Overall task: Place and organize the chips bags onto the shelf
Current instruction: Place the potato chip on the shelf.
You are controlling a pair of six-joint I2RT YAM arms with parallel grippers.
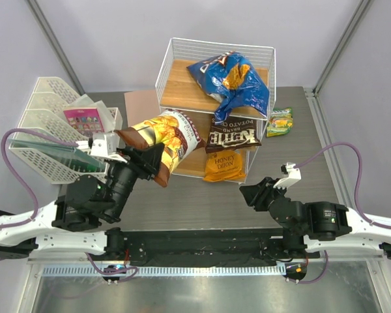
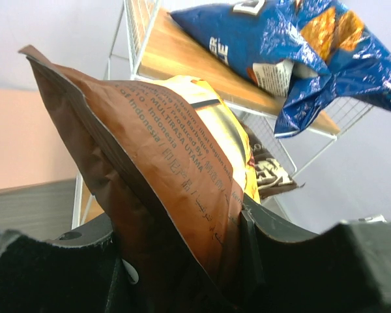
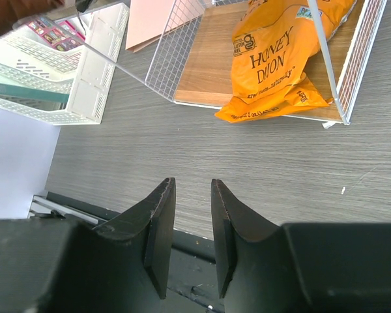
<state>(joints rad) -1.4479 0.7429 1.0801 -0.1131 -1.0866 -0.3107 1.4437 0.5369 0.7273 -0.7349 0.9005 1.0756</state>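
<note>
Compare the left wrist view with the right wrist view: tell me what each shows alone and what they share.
Left wrist only: the left jaws shut on the brown-white bag, the blue Doritos bag lying on the top board of the shelf, and the dark brown bag on the tier below. Right wrist only: the right jaws open with nothing between them, the orange Honey Dijon bag on the bottom board, and the white file tray. Both: that same wire shelf.

Doritos bag (image 1: pixel 231 81) atop the shelf (image 1: pixel 182 88) (file tray (image 1: pixel 42 140) at left)
</note>
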